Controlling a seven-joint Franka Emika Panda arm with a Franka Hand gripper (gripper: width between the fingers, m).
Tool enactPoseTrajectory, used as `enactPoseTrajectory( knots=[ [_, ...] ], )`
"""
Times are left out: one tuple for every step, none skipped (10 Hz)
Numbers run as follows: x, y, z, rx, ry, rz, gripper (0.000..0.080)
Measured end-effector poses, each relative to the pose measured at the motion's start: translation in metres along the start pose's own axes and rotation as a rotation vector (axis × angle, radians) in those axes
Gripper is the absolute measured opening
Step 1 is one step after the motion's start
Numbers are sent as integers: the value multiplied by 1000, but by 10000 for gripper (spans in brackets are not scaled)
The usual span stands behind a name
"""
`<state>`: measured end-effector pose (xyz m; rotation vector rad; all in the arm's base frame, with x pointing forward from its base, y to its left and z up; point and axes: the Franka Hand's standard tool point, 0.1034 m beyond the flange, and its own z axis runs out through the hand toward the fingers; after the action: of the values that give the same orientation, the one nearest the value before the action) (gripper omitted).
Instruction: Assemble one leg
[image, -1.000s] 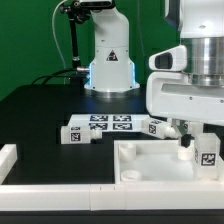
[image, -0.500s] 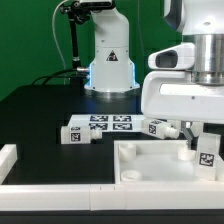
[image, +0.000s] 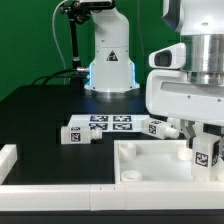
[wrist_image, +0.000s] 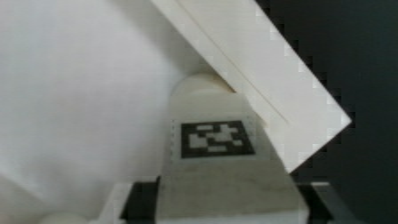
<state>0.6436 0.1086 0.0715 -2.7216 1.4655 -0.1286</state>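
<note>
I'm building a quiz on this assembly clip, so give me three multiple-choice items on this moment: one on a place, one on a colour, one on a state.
1. Where is the held leg?
A. Over the white panel at the exterior view's right
B. On the black table by the robot base
C. On the row of loose legs

2. What colour is the table?
A. White
B. Black
C. Green

3. How do the jaws of the gripper stand?
A. Wide open, empty
B. Shut on nothing
C. Shut on the leg

Answers:
1 A, the exterior view shows the tagged leg under the arm, above the panel's right part.
2 B, the surface around the loose legs is black.
3 C, the wrist view shows the leg clamped between both dark jaws.
</note>
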Motion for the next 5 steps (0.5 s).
enactPoseTrajectory(
  knots=[
    [-1, 0, 0, -6, -12, 184, 284],
    [-2, 0, 0, -7, -17, 323, 284],
    [-2, 0, 1, -4, -27, 435, 284],
    [-4, 0, 1, 5, -37, 620, 284],
    [-3, 2, 1, 14, -38, 718, 284]
  ],
)
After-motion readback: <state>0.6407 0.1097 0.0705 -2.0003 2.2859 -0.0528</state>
